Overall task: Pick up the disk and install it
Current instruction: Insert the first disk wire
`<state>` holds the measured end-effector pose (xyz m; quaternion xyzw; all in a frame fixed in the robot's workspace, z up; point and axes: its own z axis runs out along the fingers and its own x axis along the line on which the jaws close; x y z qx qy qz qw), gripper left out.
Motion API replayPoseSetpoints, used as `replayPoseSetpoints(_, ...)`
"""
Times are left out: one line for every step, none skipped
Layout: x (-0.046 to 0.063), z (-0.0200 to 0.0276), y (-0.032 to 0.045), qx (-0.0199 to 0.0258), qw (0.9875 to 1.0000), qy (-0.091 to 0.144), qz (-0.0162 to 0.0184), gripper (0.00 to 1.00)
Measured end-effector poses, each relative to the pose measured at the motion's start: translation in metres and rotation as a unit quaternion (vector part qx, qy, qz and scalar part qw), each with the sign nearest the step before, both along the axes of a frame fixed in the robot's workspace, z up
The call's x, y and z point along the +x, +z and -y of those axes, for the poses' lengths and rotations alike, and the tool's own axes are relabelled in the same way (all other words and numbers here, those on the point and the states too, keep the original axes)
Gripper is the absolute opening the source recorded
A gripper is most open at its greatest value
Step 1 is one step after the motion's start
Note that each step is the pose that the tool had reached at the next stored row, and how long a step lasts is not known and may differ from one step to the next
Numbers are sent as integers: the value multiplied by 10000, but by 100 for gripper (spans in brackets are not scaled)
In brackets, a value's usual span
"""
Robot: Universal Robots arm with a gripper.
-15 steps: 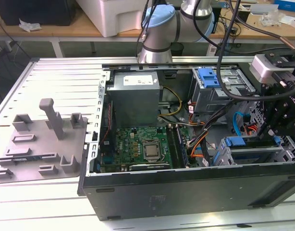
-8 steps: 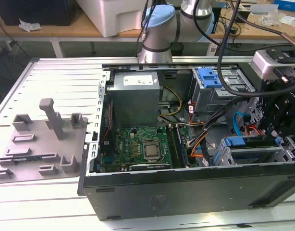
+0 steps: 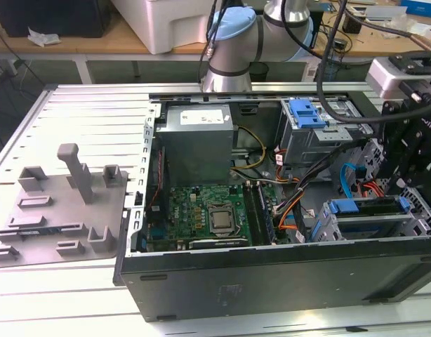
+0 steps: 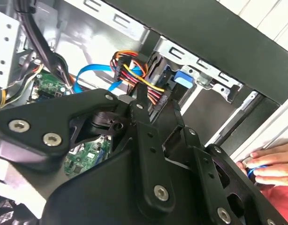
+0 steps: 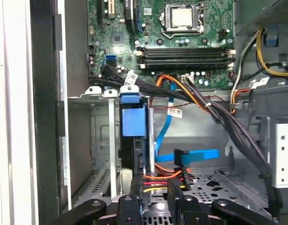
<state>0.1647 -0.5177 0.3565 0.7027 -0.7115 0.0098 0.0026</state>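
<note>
Risks, going from the exterior view's left to its right. The grey jig plate (image 3: 61, 210) sits well apart from the work, so no hazard there. The motherboard (image 3: 208, 214) lies flat in the open tower case (image 3: 272, 281), w/ CPU socket and RAM slots exposed; a low swing of the arm could clip them. The cable bundle (image 5: 214, 112) (black sleeved, plus orange/red/yellow wires and a flat blue SATA lead) crosses just beside the bay. It could snag on the carrier or get pinched behind it, which would probably block full seating. The disk (image 5: 133, 123) stands edge-on in the grey drive bay (image 5: 99, 140) at the case's front corner, its blue carrier tab facing up. If it's skewed vs. the rails it could jam. The gripper (image 3: 412, 151) hangs right over that bay. It's part open. In the second wrist view a person's hand (image 4: 270, 164) rests at the case's outer edge, near the arm, so there's a contact risk.

Materials: the jig is matte grey plastic w/ blocky posts. The motherboard is a green PCB w/ fine metal pins. The case and bay are thin stamped sheet steel w/ perforations and sharp edges. The carrier is smooth, slightly flexy blue plastic. The gripper is black, rigid and bolted together.
</note>
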Motion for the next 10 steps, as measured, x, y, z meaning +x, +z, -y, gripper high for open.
replayPoseSetpoints(-3, -20, 17, 0, 10000, 0, 0, 36)
replayPoseSetpoints(-5, -37, 32, -1, 10000, 0, 0, 36)
replayPoseSetpoints(-7, -66, 54, 0, 10000, 0, 1, 36)
replayPoseSetpoints(-10, -81, 59, -2, 10000, 0, 0, 36)
replayPoseSetpoints(-11, -85, 60, -4, 10000, 0, 0, 36)
replayPoseSetpoints(-11, -86, 59, -5, 10000, 0, 0, 36)
replayPoseSetpoints(-11, -86, 59, -5, 10000, 0, 0, 36)
replayPoseSetpoints(-12, -87, 60, -5, 10000, 0, 0, 36)
replayPoseSetpoints(-12, -87, 59, -5, 10000, 0, 0, 36)
replayPoseSetpoints(-12, -87, 59, -5, 10000, 0, 0, 36)
